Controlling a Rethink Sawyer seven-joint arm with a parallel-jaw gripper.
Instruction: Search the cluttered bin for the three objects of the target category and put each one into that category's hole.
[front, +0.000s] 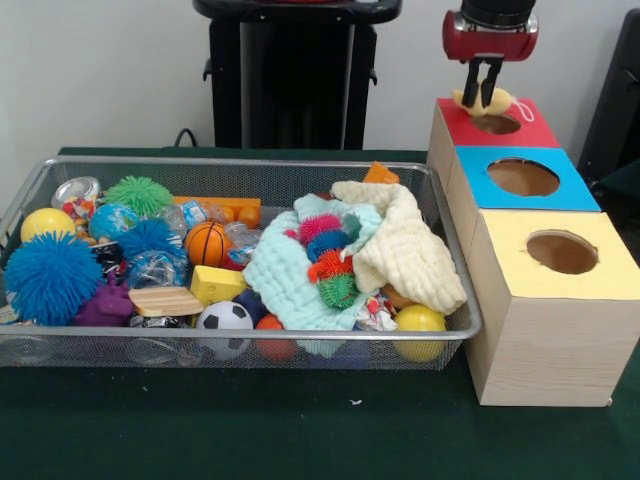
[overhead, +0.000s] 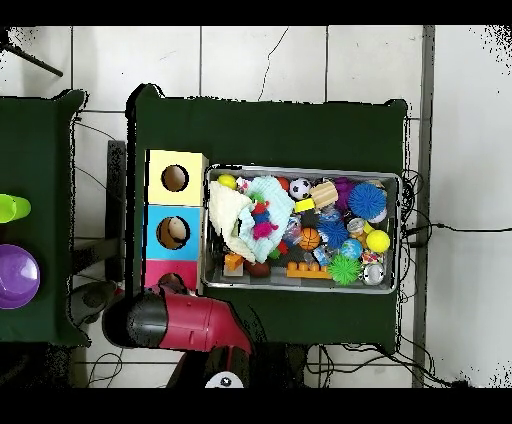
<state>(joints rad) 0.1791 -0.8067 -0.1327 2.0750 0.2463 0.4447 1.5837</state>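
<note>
We see the gripper (front: 487, 88) pinching a small yellow object (front: 484, 100) just above the red box's hole (front: 497, 124); the drop is pending, and the wire bin (front: 455, 262) stays cluttered.

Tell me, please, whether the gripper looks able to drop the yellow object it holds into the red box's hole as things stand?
Probably yes. The gripper holds the yellow object right over the red box, and its hole looks open, with nothing between them.
</note>
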